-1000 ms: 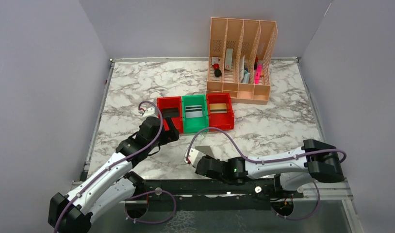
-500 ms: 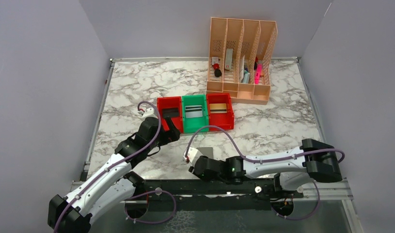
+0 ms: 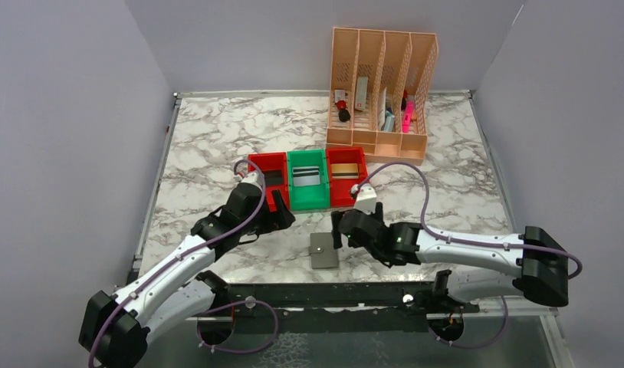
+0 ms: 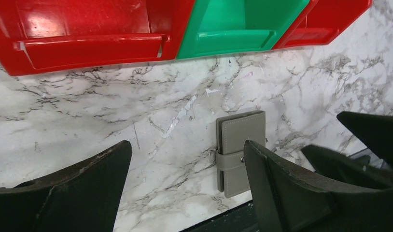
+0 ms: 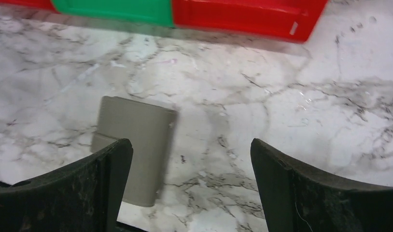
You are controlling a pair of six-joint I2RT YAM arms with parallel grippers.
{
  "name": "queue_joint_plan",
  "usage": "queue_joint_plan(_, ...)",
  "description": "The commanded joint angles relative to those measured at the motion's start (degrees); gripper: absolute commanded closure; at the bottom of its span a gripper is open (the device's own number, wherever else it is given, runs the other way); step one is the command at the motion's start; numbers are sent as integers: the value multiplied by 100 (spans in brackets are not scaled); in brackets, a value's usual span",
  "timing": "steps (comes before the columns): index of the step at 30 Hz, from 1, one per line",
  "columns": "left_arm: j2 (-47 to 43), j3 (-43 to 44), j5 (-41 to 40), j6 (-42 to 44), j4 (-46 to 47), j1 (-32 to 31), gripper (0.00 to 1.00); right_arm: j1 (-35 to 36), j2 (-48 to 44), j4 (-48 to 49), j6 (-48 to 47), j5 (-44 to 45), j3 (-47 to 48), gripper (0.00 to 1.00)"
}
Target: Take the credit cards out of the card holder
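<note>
The grey card holder (image 3: 323,251) lies folded shut and flat on the marble near the table's front edge, its strap snapped across it (image 4: 240,152); it also shows in the right wrist view (image 5: 134,145). A black credit card (image 3: 272,179) lies in the left red bin, a silver one (image 3: 307,179) in the green bin, a gold one (image 3: 344,172) in the right red bin. My left gripper (image 3: 283,219) (image 4: 185,150) hangs open to the left of the holder. Just right of it my right gripper (image 3: 338,228) (image 5: 190,145) is open and empty.
The two red bins (image 3: 267,162) (image 3: 347,195) and the green bin (image 3: 307,198) stand in a row just behind both grippers. A tall peach slotted organiser (image 3: 382,96) stands at the back right. A black rail (image 3: 332,295) runs along the front edge close to the holder.
My right gripper has opened and let go of the card holder, which now lies on the table; that arm swung right and back. My left gripper moved a little to the right.
</note>
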Motion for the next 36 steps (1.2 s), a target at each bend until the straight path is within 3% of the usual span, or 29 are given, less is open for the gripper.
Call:
queue_joint_plan(1, 275, 84, 661, 311, 316, 5, 13, -535, -355, 51, 640, -984, -503, 3)
queue_joint_plan(6, 482, 94, 1198, 539, 509, -29, 22, -1244, -153, 960, 719, -2740, -911, 9)
queue_joint_plan(14, 792, 102, 1430, 715, 542, -355, 35, -1445, 676, 1602, 869, -3602, -821, 20)
queue_joint_plan(36, 2498, 797, 255, 640, 567, -2106, 53, -1772, 1188, 1994, 1494, -3659, -1086, 58)
